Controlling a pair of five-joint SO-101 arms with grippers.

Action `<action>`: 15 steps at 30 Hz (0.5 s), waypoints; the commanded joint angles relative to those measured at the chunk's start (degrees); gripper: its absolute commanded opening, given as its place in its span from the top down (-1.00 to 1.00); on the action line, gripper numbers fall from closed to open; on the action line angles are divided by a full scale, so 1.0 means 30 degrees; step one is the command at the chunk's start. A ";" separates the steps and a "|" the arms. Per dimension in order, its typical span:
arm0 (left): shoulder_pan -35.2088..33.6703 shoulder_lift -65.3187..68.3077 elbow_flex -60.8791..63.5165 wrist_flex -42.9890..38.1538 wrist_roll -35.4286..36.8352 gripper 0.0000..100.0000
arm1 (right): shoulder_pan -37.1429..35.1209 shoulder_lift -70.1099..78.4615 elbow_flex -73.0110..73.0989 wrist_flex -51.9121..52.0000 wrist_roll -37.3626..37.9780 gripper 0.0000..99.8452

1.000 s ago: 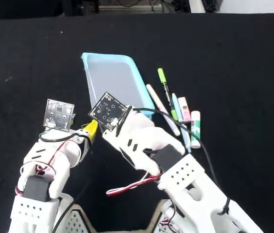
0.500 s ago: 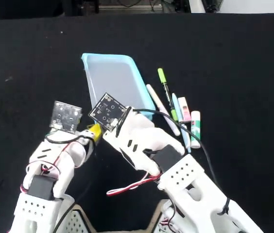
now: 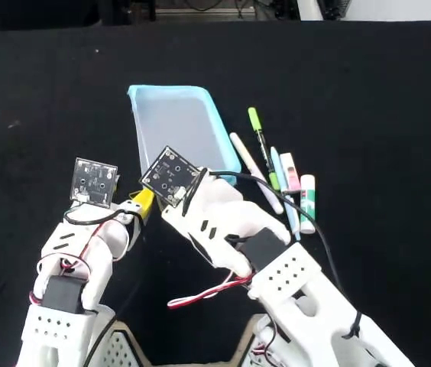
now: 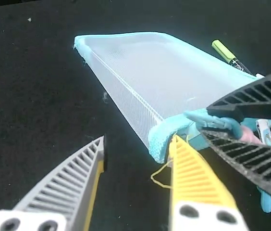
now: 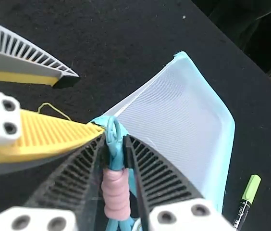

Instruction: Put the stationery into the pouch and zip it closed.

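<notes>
The translucent pouch (image 3: 177, 126) with turquoise trim lies mid-table with its near end held up off the table. My right gripper (image 5: 115, 137) is shut on a turquoise tab (image 5: 114, 130) at the pouch's (image 5: 183, 115) near corner, and a pink ribbed piece (image 5: 116, 192) sits between its black fingers. My left gripper (image 4: 138, 144) is open. Its yellow finger (image 4: 193, 183) rests against that same fuzzy corner (image 4: 160, 139), while the grey finger (image 4: 73, 187) stands apart over bare table. The stationery lies to the right of the pouch: a white pen (image 3: 254, 170), a green marker (image 3: 255, 122), a blue pen (image 3: 283, 183), a pink eraser (image 3: 290, 171) and a glue stick (image 3: 307, 200).
The black table (image 3: 368, 92) spreads wide around the pouch. Both arms crowd the near edge, with a red and white cable (image 3: 200, 294) looping between their bases. A loose yellow thread (image 4: 158, 179) lies by the pouch's corner.
The left arm swung a little right half a second ago and has come back left to where it was. The right arm and the pouch have not moved.
</notes>
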 commanded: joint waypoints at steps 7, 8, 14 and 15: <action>-0.0220 -0.0147 0.0161 -0.0293 0.2286 0.91 | 0.0000 -0.0513 -0.0220 -0.0352 0.0029 0.98; -0.0220 -0.0176 0.0161 -0.0293 0.2608 0.92 | 0.0000 -0.0513 -0.0220 -0.0352 0.0029 0.98; -0.1538 -0.0176 -0.0103 -0.0410 0.3253 0.94 | 0.1084 -0.0542 -0.0366 -0.0322 0.0029 0.98; -0.2066 -0.0176 -0.0337 -0.0352 0.3282 0.94 | 0.1582 -0.0542 -0.0454 -0.0322 0.0029 0.98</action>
